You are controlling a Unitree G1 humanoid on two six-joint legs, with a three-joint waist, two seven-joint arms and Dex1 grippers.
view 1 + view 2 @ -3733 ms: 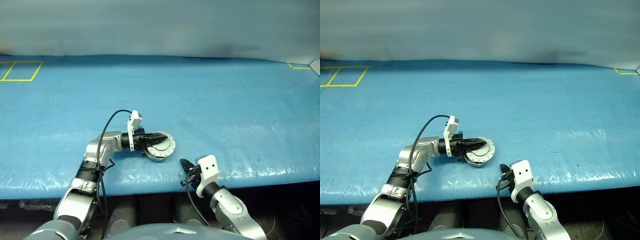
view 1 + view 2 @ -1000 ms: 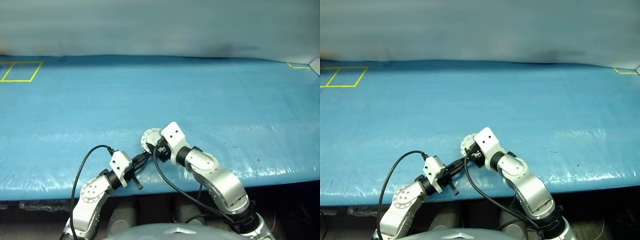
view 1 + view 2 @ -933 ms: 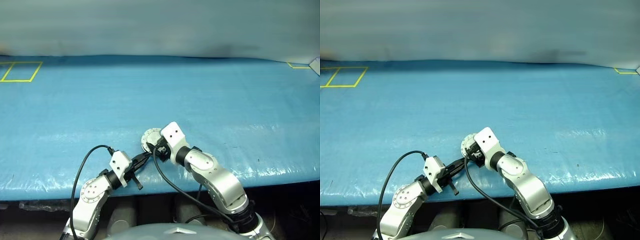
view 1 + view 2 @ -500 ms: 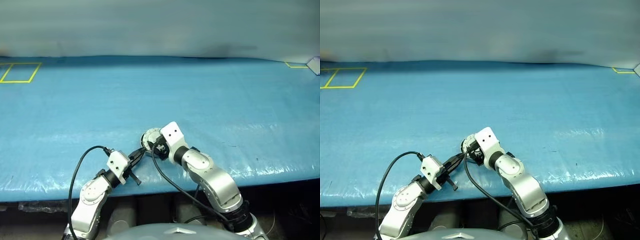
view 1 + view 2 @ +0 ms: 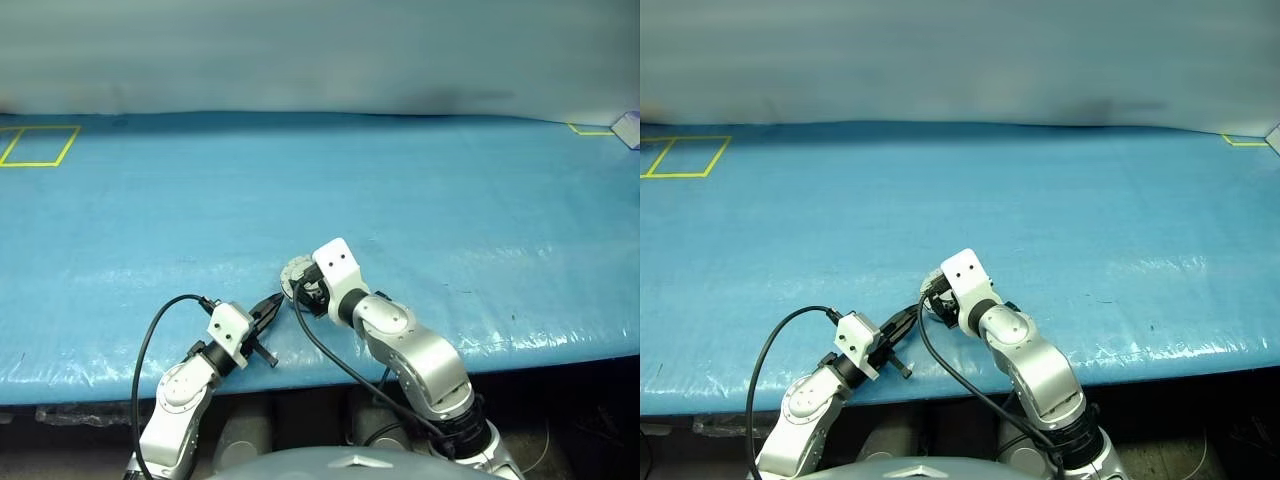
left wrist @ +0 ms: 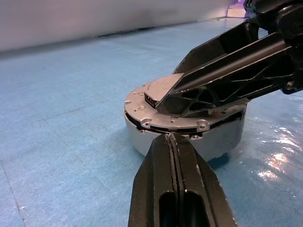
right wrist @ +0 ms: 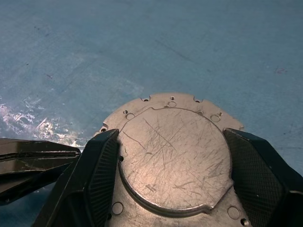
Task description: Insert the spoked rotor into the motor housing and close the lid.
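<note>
The motor housing (image 6: 222, 137) sits on the blue table near its front edge, seen small from the head as the housing (image 5: 294, 272). The lid (image 7: 173, 156) lies shut over it, smooth side up, with a thin seam along the rim. My right gripper (image 7: 171, 137) reaches down from above, one finger (image 7: 99, 175) on each side of the lid's raised circle; they grip it from both sides. My left gripper (image 6: 169, 138) is shut and empty, its tip at the housing's seam. The spoked rotor is hidden.
A blue plastic sheet (image 5: 450, 200) covers the whole table. A yellow tape square (image 5: 40, 143) lies at the far left and a yellow corner mark (image 5: 583, 129) at the far right. The table's front edge (image 5: 520, 345) runs just nearer me than both wrists.
Earlier the lid already lay on top of the housing under my left gripper. Now the left arm has drawn back, and the right gripper has come over the lid. In the last second both wrists turned slightly.
</note>
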